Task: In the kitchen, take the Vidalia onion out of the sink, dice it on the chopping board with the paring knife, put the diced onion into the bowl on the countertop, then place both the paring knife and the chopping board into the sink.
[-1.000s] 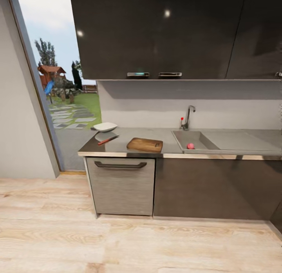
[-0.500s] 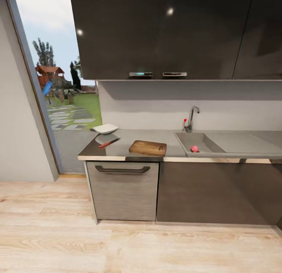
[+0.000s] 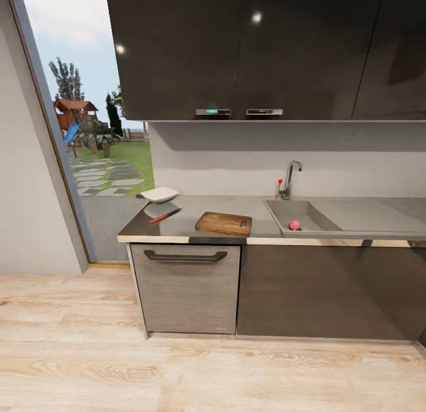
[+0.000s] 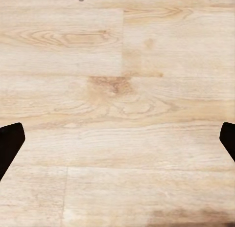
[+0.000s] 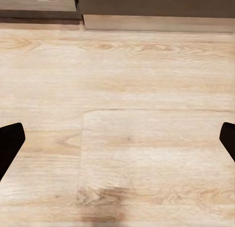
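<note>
Standing off from the countertop [image 3: 195, 218] on pale wood-grain floor [image 3: 213, 370], I take the sink [image 3: 307, 218] as my reference. Vidalia onion [image 3: 294, 225] rests inside the basin, against its near wall, below the chrome tap [image 3: 289, 179]. I judge it small, round, smooth-skinned, firm and light; likely to roll or slip, so I should close across its widest middle from above.

Chopping board [image 3: 223, 223] lies flat just beside the sink's outer edge: stiff wood, rounded corners, darker rim, best taken by an overhanging edge. Paring knife [image 3: 165, 215] lies beyond the board from the sink, red handle, thin and low; the handle is the only safe hold. Bowl [image 3: 159, 193], white, shallow and probably brittle, sits farthest from the sink.

Left gripper [image 4: 117, 141] and right gripper [image 5: 117, 141] both point at floorboards, fingers spread wide, carrying nothing.
</note>
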Motion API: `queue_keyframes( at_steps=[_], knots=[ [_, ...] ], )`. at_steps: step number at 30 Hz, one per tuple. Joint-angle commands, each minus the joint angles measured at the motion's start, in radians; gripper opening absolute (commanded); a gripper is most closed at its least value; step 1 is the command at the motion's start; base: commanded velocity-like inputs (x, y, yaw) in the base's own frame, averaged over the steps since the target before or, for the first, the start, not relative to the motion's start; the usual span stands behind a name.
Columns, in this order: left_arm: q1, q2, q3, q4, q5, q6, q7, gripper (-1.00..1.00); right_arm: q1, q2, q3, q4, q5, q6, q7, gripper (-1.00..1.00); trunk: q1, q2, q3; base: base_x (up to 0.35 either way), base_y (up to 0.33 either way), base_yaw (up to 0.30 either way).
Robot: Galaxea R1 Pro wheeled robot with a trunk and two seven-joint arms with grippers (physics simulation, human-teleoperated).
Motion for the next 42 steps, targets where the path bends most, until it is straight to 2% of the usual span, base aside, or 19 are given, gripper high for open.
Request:
queue_keyframes(
  at_steps=[1, 25, 28, 32, 34, 36, 38, 42],
  knots=[
    [0.000, 0.000, 0.001, -0.001, 0.000, -0.002, 0.000, 1.00, 0.000, 0.000, 0.000, 0.001, 0.000, -0.003, -0.002, 1.00, 0.000, -0.001, -0.001, 0.000, 0.000, 0.000],
    [0.000, -0.001, 0.000, 0.000, -0.001, -0.002, 0.000, 1.00, 0.000, 0.001, 0.001, 0.006, 0.003, -0.035, -0.006, 1.00, 0.000, -0.001, 0.001, 0.000, 0.000, -0.019],
    [0.000, -0.001, 0.000, 0.000, 0.000, -0.002, 0.000, 1.00, 0.000, 0.001, -0.001, 0.000, 0.000, -0.029, -0.031, 1.00, 0.000, -0.001, 0.001, 0.000, 0.000, 0.000],
    [0.000, 0.000, 0.000, 0.001, 0.000, -0.002, 0.000, 1.00, -0.004, 0.003, 0.000, -0.043, -0.002, -0.009, -0.121, 1.00, 0.000, -0.001, 0.001, 0.000, 0.000, 0.000],
    [0.000, 0.000, 0.000, 0.001, 0.000, -0.002, 0.001, 1.00, -0.013, 0.005, 0.000, -0.098, -0.003, 0.024, -0.174, 1.00, 0.000, -0.001, 0.001, 0.000, 0.000, 0.000],
    [0.000, 0.000, 0.000, 0.001, 0.000, -0.002, 0.000, 1.00, -0.017, 0.007, 0.000, -0.144, -0.004, 0.064, -0.200, 1.00, 0.000, -0.001, 0.001, 0.000, 0.000, 0.000],
    [0.000, 0.000, 0.000, 0.001, 0.000, -0.002, 0.000, 1.00, -0.022, 0.012, 0.000, -0.244, -0.005, 0.178, -0.226, 1.00, 0.000, -0.001, 0.001, 0.000, 0.000, 0.000],
    [0.000, 0.000, 0.000, 0.001, 0.000, -0.002, 0.000, 1.00, -0.026, 0.015, 0.001, -0.371, -0.005, 0.323, -0.238, 1.00, 0.000, -0.001, 0.001, 0.000, 0.000, 0.000]
  ],
)
